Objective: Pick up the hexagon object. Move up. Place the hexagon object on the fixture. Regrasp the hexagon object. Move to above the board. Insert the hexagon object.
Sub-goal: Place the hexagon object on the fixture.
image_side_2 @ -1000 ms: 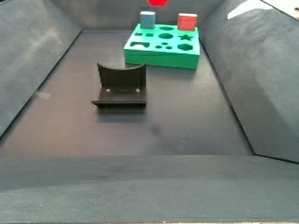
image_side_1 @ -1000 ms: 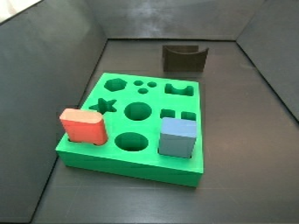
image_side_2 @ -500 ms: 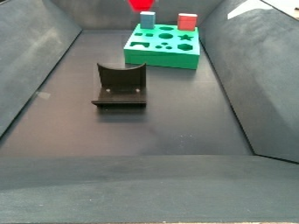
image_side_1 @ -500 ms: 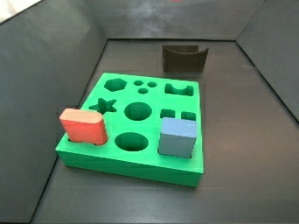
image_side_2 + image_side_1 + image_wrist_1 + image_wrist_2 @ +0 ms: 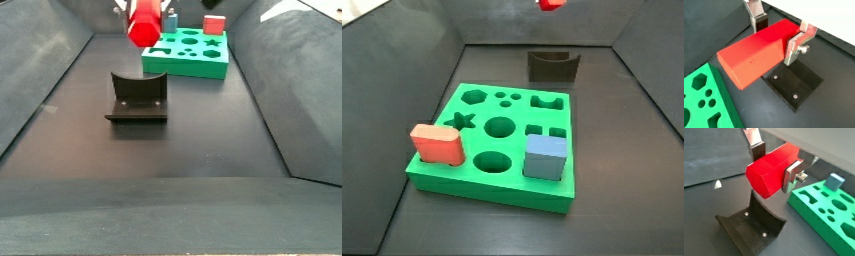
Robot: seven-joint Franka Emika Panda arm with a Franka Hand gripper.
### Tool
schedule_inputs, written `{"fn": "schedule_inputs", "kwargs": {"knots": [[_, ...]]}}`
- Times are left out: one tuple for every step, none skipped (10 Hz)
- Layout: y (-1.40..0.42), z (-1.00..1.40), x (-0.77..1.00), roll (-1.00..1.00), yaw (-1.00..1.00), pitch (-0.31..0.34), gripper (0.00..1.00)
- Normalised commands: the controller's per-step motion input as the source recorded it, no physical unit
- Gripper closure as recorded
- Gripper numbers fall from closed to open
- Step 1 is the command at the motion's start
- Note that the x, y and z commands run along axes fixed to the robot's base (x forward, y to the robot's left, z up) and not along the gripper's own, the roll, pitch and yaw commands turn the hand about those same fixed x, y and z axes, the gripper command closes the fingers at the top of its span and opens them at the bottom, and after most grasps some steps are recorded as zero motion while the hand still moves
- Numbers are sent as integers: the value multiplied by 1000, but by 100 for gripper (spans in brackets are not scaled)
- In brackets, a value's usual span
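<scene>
My gripper (image 5: 777, 36) is shut on the hexagon object (image 5: 754, 55), a bright red prism held crosswise between the silver fingers; both wrist views show it (image 5: 771, 170). It hangs above the fixture (image 5: 794, 86), a dark block with a U-shaped notch, and does not touch it. In a side view the hexagon object (image 5: 143, 22) is above and behind the fixture (image 5: 138, 97). In a side view only its red tip (image 5: 549, 4) shows at the top edge, above the fixture (image 5: 553, 65). The green board (image 5: 489, 188) lies on the floor beside the fixture.
A salmon-pink rounded block (image 5: 436, 143) and a blue cube (image 5: 545, 157) stand in the board's near holes. The board (image 5: 187, 64) is beyond the fixture. Dark sloping walls enclose the floor. The board's edge shows in both wrist views (image 5: 827, 213).
The gripper has come down with the hexagon object: it was only a red sliver at the top edge of one side view before, and now hangs lower over the fixture.
</scene>
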Motion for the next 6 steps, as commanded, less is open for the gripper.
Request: {"fn": "schedule_inputs", "kwargs": {"knots": [[206,-52,272,-606,-49,188,100],[113,-37,228,-488,-70,169,100],[45,-17,124,-267,-85,134,100],[46,-3,73,-216,-94,108,100],[64,-1000,91,-1000,-192,49,100],[65,-1000,97,-1000,-196,37,100]]}}
